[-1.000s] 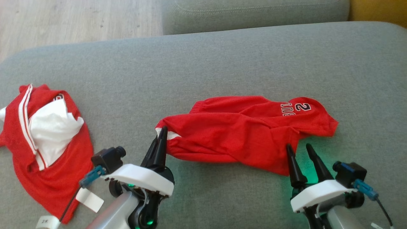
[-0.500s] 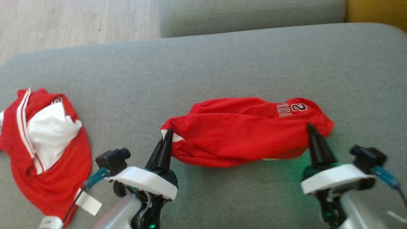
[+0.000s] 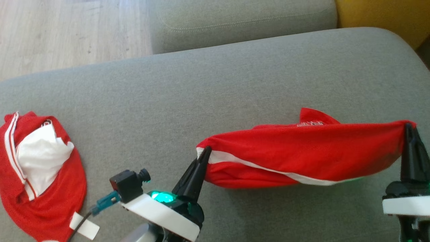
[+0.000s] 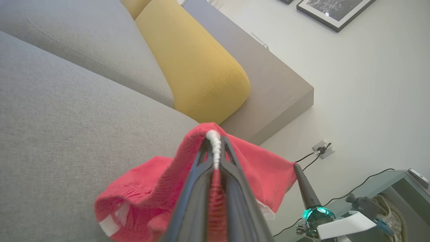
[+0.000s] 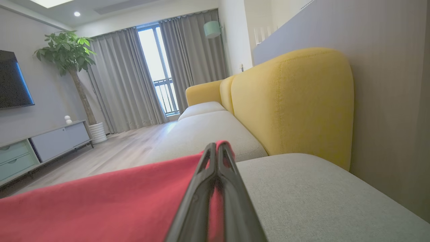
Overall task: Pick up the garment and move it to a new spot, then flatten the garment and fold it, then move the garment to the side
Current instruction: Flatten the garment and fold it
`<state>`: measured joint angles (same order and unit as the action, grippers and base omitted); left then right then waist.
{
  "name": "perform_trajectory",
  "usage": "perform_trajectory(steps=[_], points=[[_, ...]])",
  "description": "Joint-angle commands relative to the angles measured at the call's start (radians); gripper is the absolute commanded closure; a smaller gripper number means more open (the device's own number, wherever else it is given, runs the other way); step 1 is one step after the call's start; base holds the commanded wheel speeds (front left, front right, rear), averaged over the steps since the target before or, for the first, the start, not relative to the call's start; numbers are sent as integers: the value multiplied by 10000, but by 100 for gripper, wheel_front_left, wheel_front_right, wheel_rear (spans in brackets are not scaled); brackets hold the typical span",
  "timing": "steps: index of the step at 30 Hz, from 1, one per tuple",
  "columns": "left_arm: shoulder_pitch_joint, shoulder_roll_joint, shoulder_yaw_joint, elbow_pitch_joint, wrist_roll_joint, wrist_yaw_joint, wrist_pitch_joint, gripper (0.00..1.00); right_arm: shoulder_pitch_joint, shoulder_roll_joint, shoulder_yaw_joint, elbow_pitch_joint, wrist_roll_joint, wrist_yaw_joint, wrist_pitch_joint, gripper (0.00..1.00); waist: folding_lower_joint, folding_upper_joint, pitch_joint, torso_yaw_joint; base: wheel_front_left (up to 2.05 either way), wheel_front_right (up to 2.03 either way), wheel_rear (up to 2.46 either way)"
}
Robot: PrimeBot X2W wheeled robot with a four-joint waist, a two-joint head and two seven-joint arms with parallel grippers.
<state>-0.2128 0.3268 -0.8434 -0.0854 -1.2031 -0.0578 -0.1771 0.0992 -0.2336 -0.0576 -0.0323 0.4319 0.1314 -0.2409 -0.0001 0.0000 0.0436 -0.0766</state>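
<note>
Pinching the white-striped corner of the red shorts (image 3: 302, 151) in the left hand (image 3: 206, 151), fingers closed tight on the cloth. Clamping the opposite corner in the right hand (image 3: 409, 129), closed just as tight. Holding the shorts stretched between the two, raised above the grey sofa seat (image 3: 201, 94), lower edge sagging toward it.

Lying crumpled at the seat's left end: a red-and-white jersey (image 3: 43, 174). Beyond the seat: a second grey cushion (image 3: 242, 20) and wood floor (image 3: 67, 30). Behind the seat: yellow back cushions (image 5: 292, 101). Farther across the room: grey curtains (image 5: 134, 77), a potted plant (image 5: 67, 50), a TV cabinet (image 5: 43, 144).

A second ago: lay bunched on the seat, right hand open beside the near edge. Now gripped at both ends and pulled taut, with the head camera swung to the right.

Counting: two hands, two red garments, two yellow cushions.
</note>
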Motion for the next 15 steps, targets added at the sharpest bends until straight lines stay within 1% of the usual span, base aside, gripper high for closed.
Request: perform_trajectory(steps=[1, 4, 7, 9, 11, 12, 13, 14, 15], points=[[-214, 194, 298, -373, -47, 61, 6, 100, -281, -224, 139, -324, -15, -7, 95, 100, 1, 0, 42, 48, 0, 0, 0], [-269, 296, 236, -569, -140, 220, 316, 100, -965, -154, 358, 301, -47, -7, 843, 100, 1, 0, 213, 221, 0, 0, 0], [-441, 231, 164, -407, -143, 278, 502, 100, -2145, -5, 823, 1602, 82, -7, 1423, 100, 1, 0, 451, 492, 0, 0, 0], [-595, 124, 139, -152, -125, 250, 546, 100, -3012, 83, 1163, 2640, 165, -7, 1503, 100, 1, 0, 608, 701, 0, 0, 0], [-752, -5, 126, 176, -69, 206, 522, 100, -3851, 157, 1447, 3643, 294, -7, 1293, 100, 1, 0, 754, 880, 0, 0, 0], [-834, -73, 115, 350, -15, 180, 490, 100, -4232, 187, 1507, 4144, 322, -7, 1109, 98, 1, 0, 815, 963, 0, 0, 0], [-910, -156, 113, 520, 33, 146, 431, 100, -4580, 192, 1578, 4601, 291, -7, 885, 2, 1, 0, 866, 1044, 0, 0, 0], [-975, -239, 122, 700, 74, 113, 358, 100, -4874, 206, 1665, 5009, 265, -7, 658, 0, 1, 0, 898, 1109, 0, 0, 0], [-1043, -307, 122, 887, 136, 81, 286, 100, -5102, 231, 1797, 5338, 284, -7, 490, 0, 1, 0, 920, 1157, 0, 0, 0]])
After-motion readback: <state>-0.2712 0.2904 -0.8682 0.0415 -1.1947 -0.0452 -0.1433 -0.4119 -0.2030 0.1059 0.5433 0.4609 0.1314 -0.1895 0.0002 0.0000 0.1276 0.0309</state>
